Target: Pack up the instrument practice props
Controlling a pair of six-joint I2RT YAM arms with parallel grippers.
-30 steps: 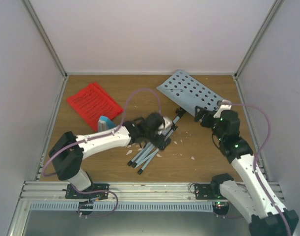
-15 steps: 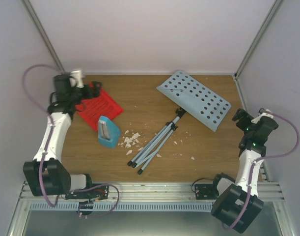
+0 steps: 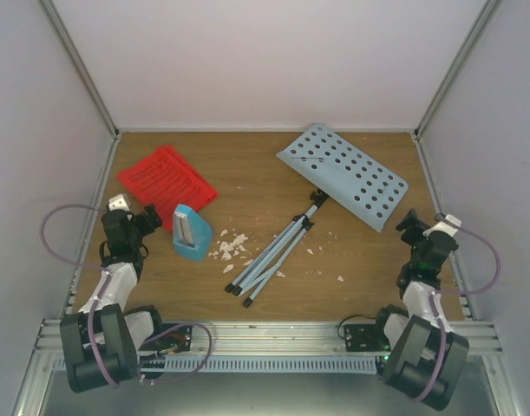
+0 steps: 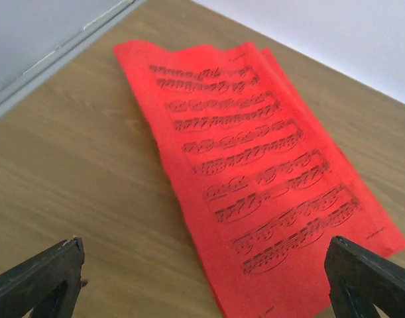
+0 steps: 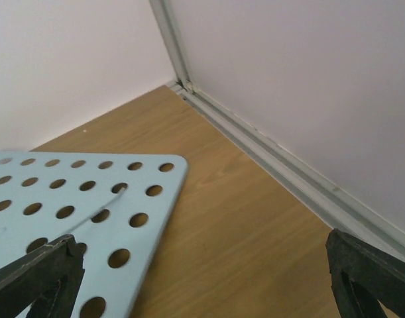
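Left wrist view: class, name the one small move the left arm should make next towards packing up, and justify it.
Probably ease the left gripper forward and down to the near edge of the red sheet-music pages. It is open and empty, the pages lie on the table straight ahead of it, and nothing lies between.

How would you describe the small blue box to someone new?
On the left half of the wooden table lie the red sheet-music pages. At their near corner stands the small blue box, white scraps to its right. It is the only upright blue block, grey-faced.
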